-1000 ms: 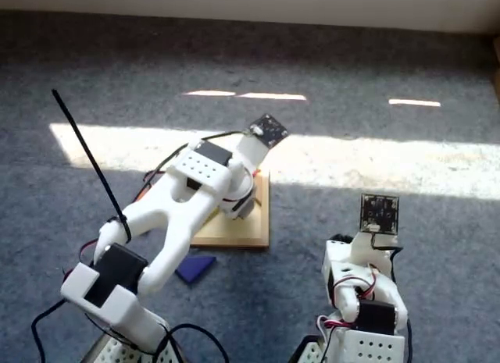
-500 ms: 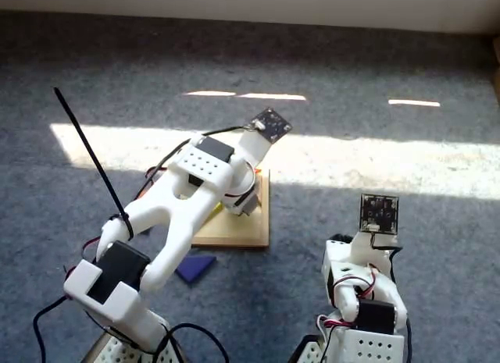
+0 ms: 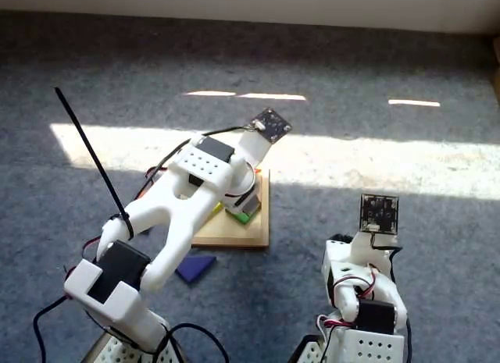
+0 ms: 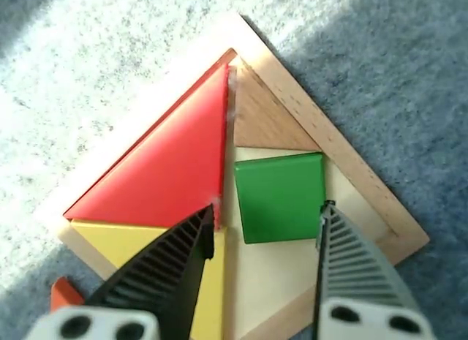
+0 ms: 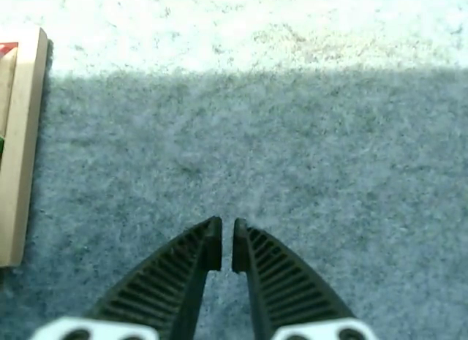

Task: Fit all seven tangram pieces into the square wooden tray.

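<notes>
Four pieces sit in the wooden tray so far: red triangle, yellow piece, wood-coloured triangle, and green square at frame centre. A blue piece lies on the carpet below the tray, and an orange one sits by its corner. The left gripper hangs over the green square, jaws spread and empty. The right gripper is pinched closed over carpet.

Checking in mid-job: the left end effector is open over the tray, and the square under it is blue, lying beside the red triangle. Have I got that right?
Not quite. The square is green, not blue, as the left wrist view shows. The rest stands: the left end effector is open over the tray, and the square lies beside the red triangle.
</notes>
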Available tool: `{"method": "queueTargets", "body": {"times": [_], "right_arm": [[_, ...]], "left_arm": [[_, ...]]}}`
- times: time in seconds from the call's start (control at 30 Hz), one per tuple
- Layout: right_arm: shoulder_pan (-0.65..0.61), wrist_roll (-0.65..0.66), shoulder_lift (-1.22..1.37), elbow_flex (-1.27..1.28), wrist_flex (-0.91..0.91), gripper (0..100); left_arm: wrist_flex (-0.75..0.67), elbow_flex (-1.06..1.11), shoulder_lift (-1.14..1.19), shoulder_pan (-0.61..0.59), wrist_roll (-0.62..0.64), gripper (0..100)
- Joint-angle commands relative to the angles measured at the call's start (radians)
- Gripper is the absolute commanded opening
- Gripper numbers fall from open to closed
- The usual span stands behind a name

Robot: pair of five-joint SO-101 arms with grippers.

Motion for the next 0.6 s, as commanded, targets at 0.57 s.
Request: {"method": "queueTargets", "body": {"times": [0.57], "right_arm": [[-0.002,-0.003,-0.007,0.142,0.001,4.1]], "left_arm": [[-0.115,-0.082,0.148,-0.127,-0.038,23]]}}
